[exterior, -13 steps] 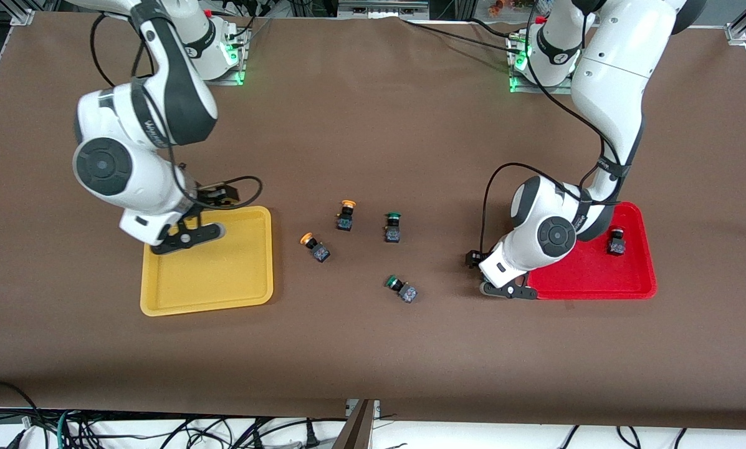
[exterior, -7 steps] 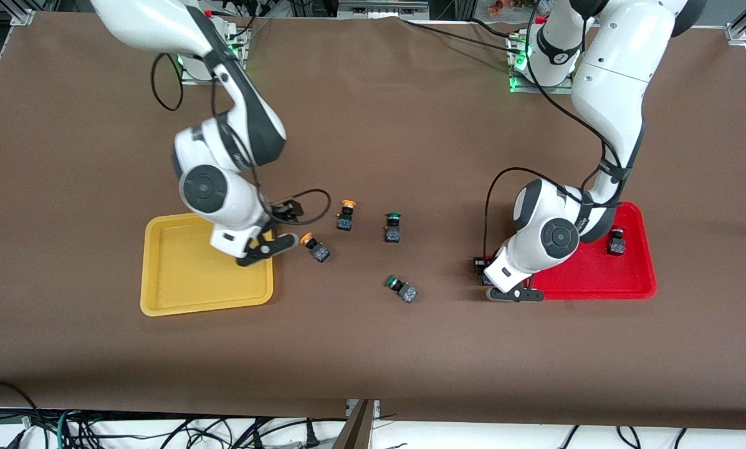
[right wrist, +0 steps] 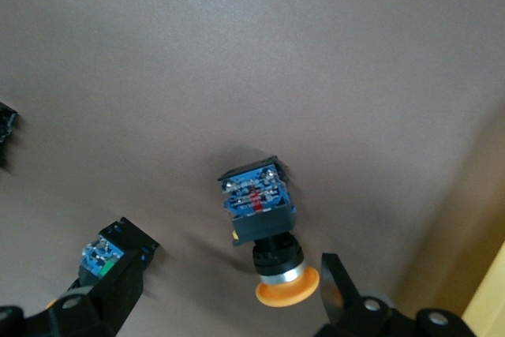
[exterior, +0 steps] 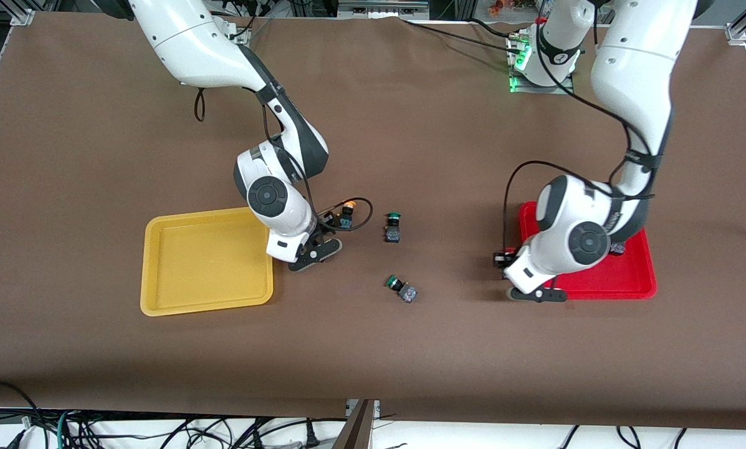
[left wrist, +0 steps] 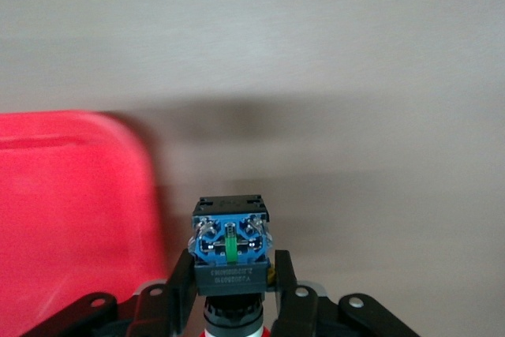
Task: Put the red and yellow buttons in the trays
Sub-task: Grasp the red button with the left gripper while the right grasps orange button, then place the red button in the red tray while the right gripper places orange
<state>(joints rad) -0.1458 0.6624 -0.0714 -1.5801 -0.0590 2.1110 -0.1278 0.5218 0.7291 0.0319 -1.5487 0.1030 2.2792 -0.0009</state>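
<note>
Altogether two trays (exterior: 207,305), two green buttons (exterior: 393,219).

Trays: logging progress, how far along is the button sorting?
Done: one button lies in the red tray. In hand: left pincer holds another button beside that tray; right pincer, open, over a yellow button. Still on the table: that one, the second yellow button and both green ones; the yellow tray holds nothing.

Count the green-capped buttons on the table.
2. One green-capped button lies beside the yellow-capped button near the right end effector; the other lies nearer the front camera. The left end effector, by the red tray, holds a dark-bodied button, cap hidden.
</note>
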